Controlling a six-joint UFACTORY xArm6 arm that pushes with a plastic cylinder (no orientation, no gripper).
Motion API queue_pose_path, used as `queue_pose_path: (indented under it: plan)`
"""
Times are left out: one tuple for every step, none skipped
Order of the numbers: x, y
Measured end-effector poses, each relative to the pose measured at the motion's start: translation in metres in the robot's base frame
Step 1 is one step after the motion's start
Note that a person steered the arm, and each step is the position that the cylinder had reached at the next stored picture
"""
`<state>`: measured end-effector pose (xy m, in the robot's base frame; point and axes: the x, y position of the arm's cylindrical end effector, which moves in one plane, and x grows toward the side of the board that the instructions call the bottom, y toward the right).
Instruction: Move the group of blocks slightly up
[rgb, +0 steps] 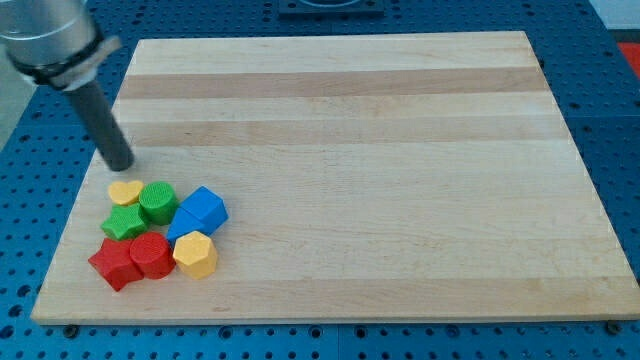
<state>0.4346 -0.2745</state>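
Near the wooden board's (400, 150) lower-left corner: blocks clustering, touching — yellow heart (124, 192), green cylinder (157, 201), green star (125, 222), blue cube (206, 208), blue block (182, 224), red star (112, 262), red cylinder (151, 254), yellow hexagon (195, 254). Just above the heart: my tip (121, 165) resting, holding nothing, having no jaws.

Wooden desk on a blue perforated base

The pale, striped-grain desk (350, 150) lay evenly lit, and a blue surface (610, 100) dotted with holes showed beyond all four desk edges; a dark fixture (330, 5) sat past the top edge.
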Motion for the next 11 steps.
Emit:
queue_pose_path:
  plan:
    - [0.015,-0.03]
    - [0.021,-0.03]
    - [0.069,-0.03]
    - [0.12,-0.03]
    - [0.161,-0.019]
    - [0.17,0.002]
    - [0.157,0.036]
    - [0.145,0.052]
    - [0.138,0.073]
    - [0.135,0.105]
    - [0.135,0.141]
